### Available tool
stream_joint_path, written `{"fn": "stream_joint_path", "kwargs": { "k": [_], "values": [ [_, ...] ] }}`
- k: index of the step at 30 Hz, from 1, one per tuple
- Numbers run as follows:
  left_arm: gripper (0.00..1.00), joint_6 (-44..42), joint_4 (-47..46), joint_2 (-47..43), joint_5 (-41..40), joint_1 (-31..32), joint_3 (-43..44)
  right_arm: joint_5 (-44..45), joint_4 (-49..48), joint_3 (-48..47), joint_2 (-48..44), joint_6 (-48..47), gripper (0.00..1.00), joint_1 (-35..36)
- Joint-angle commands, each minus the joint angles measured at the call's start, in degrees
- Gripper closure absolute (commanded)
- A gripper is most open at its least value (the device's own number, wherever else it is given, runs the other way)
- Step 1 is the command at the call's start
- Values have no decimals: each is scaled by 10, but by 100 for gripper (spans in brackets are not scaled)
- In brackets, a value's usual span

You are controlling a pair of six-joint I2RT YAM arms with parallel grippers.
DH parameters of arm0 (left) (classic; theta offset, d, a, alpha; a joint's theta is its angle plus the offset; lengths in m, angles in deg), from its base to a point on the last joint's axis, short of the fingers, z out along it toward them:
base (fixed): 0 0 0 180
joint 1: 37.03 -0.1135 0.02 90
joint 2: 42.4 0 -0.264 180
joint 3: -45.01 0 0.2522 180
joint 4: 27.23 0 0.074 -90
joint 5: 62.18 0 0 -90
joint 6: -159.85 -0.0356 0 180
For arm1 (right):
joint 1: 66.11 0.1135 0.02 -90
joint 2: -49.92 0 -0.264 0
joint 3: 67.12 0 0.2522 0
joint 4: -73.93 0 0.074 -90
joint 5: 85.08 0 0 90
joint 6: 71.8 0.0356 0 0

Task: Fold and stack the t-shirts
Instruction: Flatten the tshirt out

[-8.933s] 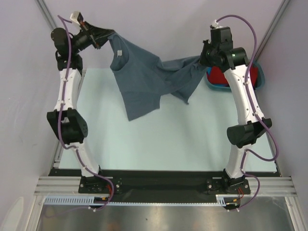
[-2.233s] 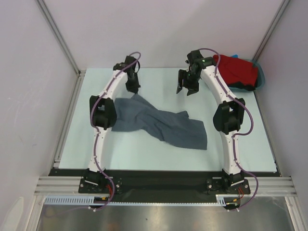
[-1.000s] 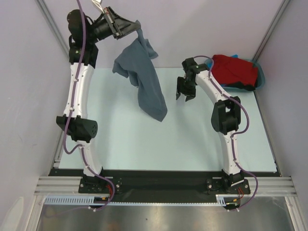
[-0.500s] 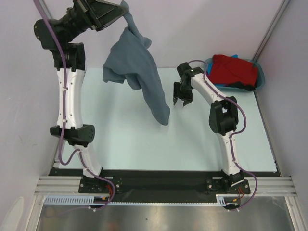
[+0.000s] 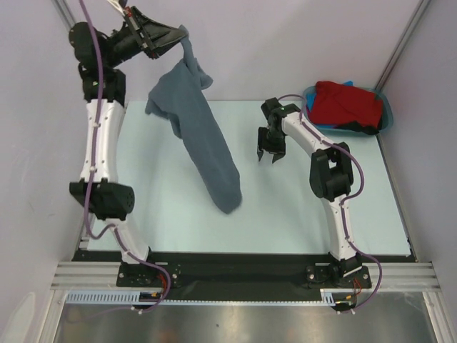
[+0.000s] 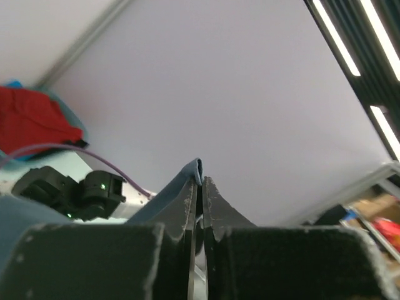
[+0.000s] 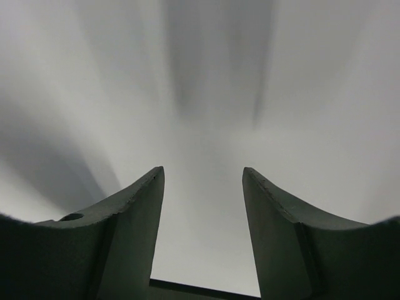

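1. Since half a second ago the left gripper (image 5: 178, 37) has swung lower, and the grey t-shirt (image 5: 200, 136) now trails nearer over the pale table (image 5: 300, 214).
2. Its jaws pinch the shirt's edge; the right gripper (image 5: 267, 156) hovers open and empty.
3. The shirt dangles long and crumpled; the red t-shirt (image 5: 346, 103) fills the far teal tub (image 5: 386, 108).

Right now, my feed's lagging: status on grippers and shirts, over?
Left gripper shut on grey t-shirt, dangling. Right gripper open, empty. Red t-shirt in teal tub, aside.
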Motion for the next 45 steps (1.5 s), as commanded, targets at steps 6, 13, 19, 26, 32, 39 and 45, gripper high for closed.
{"fn": "stream_joint_path", "kwargs": {
  "k": [6,13,19,26,32,39,45],
  "values": [
    [94,366,-410,110,141,24,140,12,-19,12,-37,17,42,7],
    [95,131,-183,3,211,72,-19,12,-19,-1,-31,19,42,10],
    [94,-314,300,-38,58,70,-42,17,-11,-9,-28,20,42,12],
    [99,-612,683,13,-425,78,45,19,-12,3,-35,19,42,17],
    [100,-656,756,-2,-701,107,73,22,-15,16,-44,15,42,18],
    [100,-668,800,-28,-865,182,37,2,-31,13,-36,2,42,19],
    [100,-701,753,-26,-824,232,102,-30,-32,-12,-18,-10,43,30]
  ]
}}
